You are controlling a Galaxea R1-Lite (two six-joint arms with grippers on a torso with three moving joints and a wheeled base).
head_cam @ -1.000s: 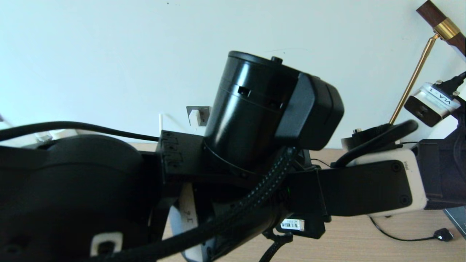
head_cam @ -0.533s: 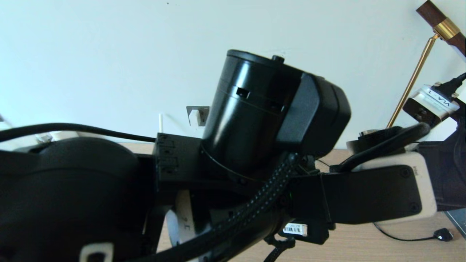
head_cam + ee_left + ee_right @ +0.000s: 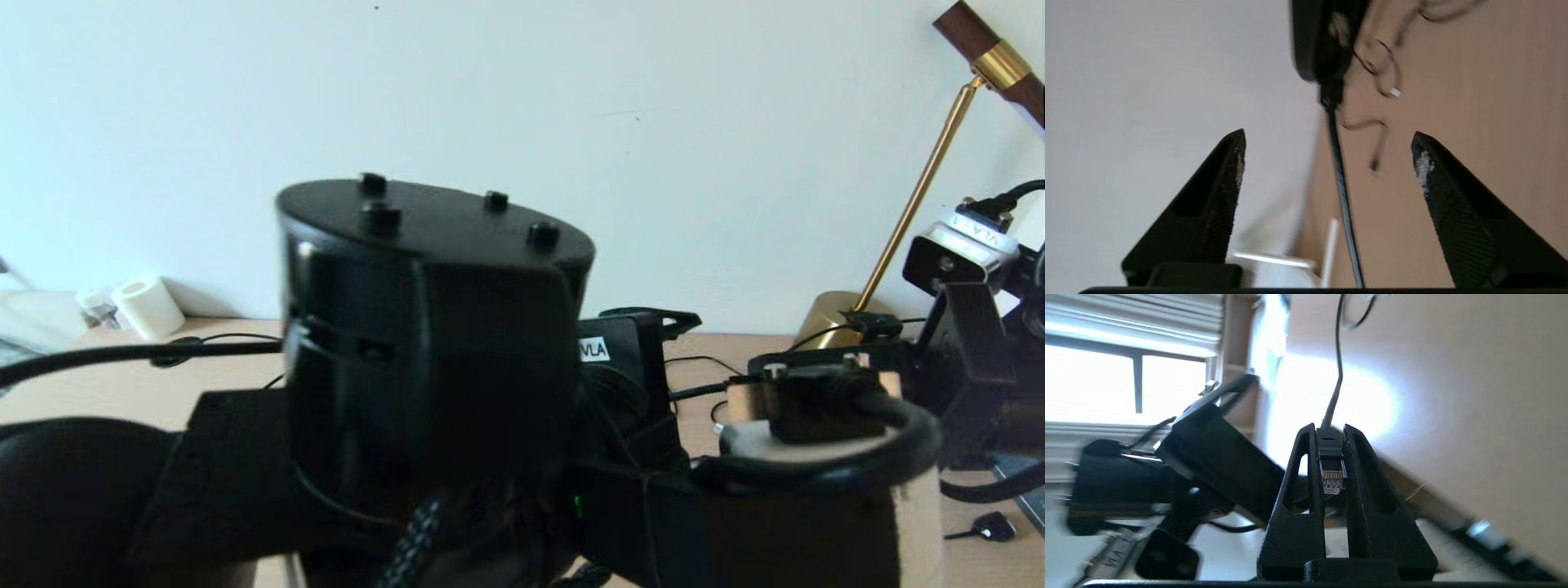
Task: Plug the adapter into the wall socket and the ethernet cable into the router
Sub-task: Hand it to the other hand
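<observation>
Between right gripper [image 3: 1331, 457] fingers [image 3: 1298, 477], ethernet cable [image 3: 1329, 457] plug; left gripper [image 3: 1327, 163] wide apart.

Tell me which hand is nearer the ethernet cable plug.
Right. The right hand is shut on the ethernet cable, its plug between the fingers. The left hand is open and holds nothing.

Black ethernet cable [image 3: 1329, 445], clear plug; tan desk [image 3: 57, 392].

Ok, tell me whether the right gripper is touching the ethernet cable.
Touching. The right wrist view shows the right gripper shut on the ethernet cable, fingers pressed against both sides of its plug.
</observation>
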